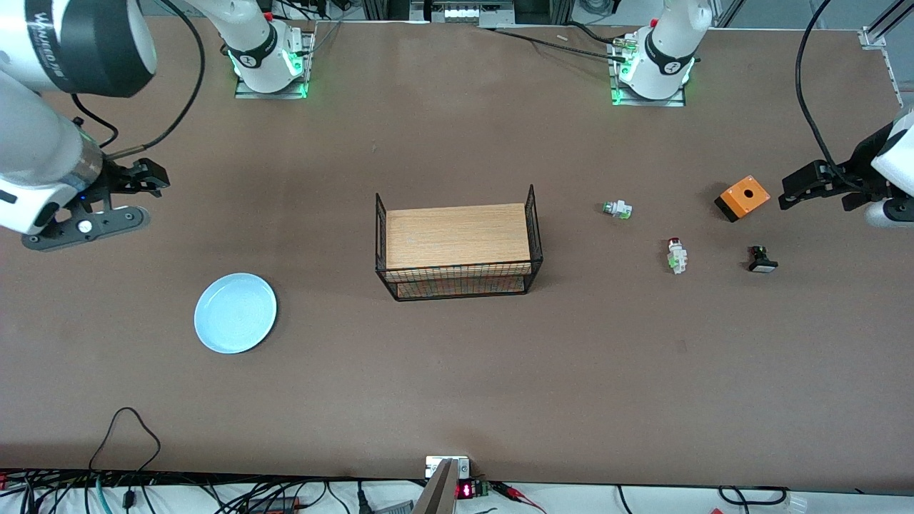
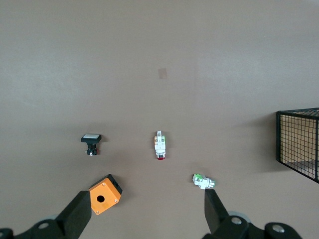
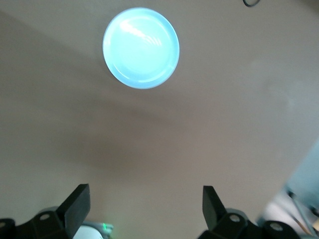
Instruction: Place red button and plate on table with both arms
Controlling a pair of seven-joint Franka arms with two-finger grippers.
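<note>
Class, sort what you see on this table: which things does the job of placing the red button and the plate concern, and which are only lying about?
Part of the job:
- red button
- plate
- table
- left gripper, open, over the table's end
- right gripper, open, near the plate

Just lying about:
- white-green switch
- black switch
- orange box
- wire rack

Red button (image 1: 675,255) is flanked by black switch (image 1: 762,259), white-green switch (image 1: 617,209) & orange box (image 1: 742,198), w/ bare table (image 1: 457,371) between all. Plate (image 1: 235,313) is unobstructed, well apart from wire rack (image 1: 458,243).
</note>
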